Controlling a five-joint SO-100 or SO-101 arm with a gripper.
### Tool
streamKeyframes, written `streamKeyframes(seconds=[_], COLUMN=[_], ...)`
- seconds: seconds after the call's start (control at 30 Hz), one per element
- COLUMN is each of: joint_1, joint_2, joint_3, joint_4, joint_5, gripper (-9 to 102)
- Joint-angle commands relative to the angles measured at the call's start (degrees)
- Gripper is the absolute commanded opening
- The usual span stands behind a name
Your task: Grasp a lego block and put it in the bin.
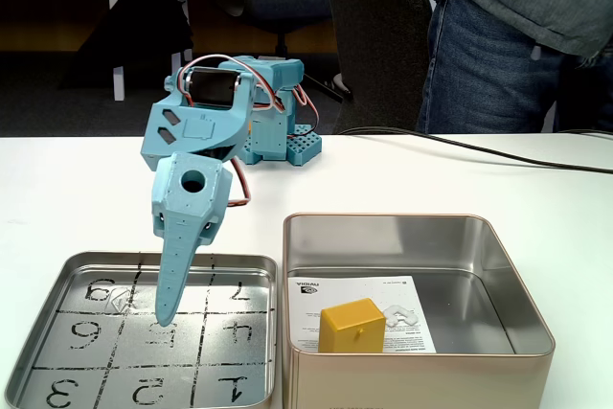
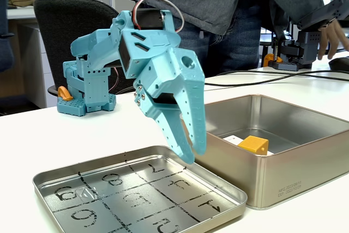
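From my seat I see the blue arm's claw (image 2: 184, 147) hanging in the middle of a fixed view, tips pointing down above the shallow tray (image 2: 54, 175) that fills the lower left of the frame; its two fingers stand slightly apart with nothing between them. In the other fixed view the claw (image 1: 165, 311) shows edge-on at centre left, over the middle column of the tray (image 1: 57, 280), so there I cannot read the gap. The tray has a hand-drawn grid with numbers in its squares. The yellow block (image 1: 352, 326) sits inside the deep tin (image 1: 517, 275) at lower right of that view, resting on a printed sheet of paper (image 1: 311, 318) on the tin's bottom. In the side-on view the block (image 2: 253, 144) peeks above the near wall of the tin (image 2: 283, 175), right of centre. The tin stands just beside the tray on the white table (image 1: 77, 189). A person in jeans (image 1: 488, 55) stands behind the table at upper right, and black cables (image 1: 517, 155) run across the tabletop.
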Motion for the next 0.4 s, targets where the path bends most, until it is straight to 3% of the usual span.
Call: streamKeyframes(seconds=[0.0, 0.37], joint_1=[0.4, -2.0], joint_2=[2.0, 1.8], joint_3=[-1.6, -1.6], joint_4=[-0.3, -0.4], joint_5=[5.7, 6.1], gripper=[0, 0])
